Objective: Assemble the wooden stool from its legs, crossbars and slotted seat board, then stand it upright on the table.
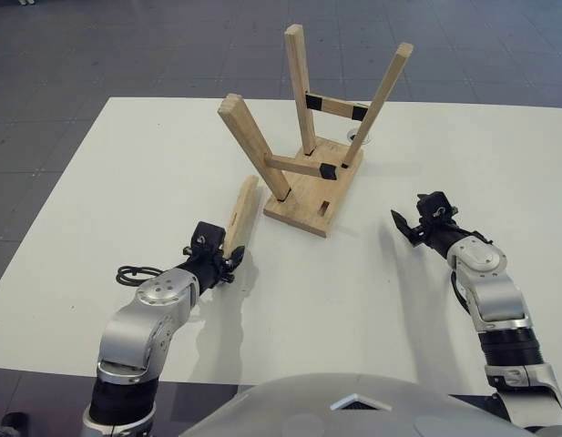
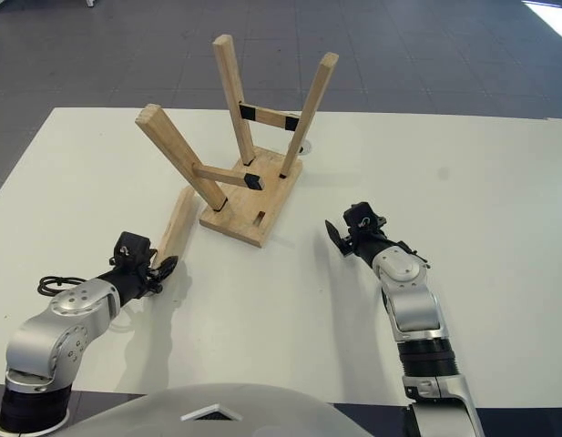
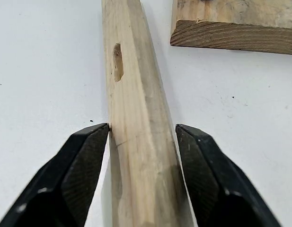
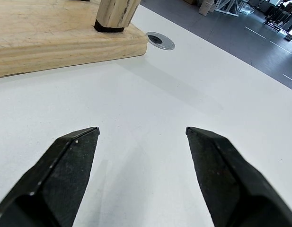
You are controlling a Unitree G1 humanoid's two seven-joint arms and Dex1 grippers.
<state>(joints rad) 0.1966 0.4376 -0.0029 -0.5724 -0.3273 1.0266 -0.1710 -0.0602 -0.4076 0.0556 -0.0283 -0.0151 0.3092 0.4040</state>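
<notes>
"Wooden stool [image 1: 303, 167]: where is it, and which way up?"

"Upside down at the tabletop's [image 1: 107, 182] far middle. The seat board [image 1: 303, 209] lies flat, long axis running 7 to 1 o'clock. Three legs stand up from it. The near leg [image 1: 255, 146] tilts toward 11 o'clock. The far pair spread toward 12 and 1, joined by a crossbar [image 1: 333, 107]. A second crossbar [image 1: 294, 166] runs from the near leg toward 3 o'clock."

"And the fourth leg?"

"The loose leg [image 1: 244, 211] lies flat just beside the board, at its 8 o'clock. Its long axis runs 6 to 12, tipped slightly toward 1, with a slot [image 3: 117, 61] facing up."

"The fingers?"

"The left gripper [image 1: 233, 258] has its fingers narrowly parted astride that leg's near end, one tip touching the wood. The right gripper [image 1: 415, 215], at the board's 4 o'clock, holds its fingers wide over the tabletop."
</notes>
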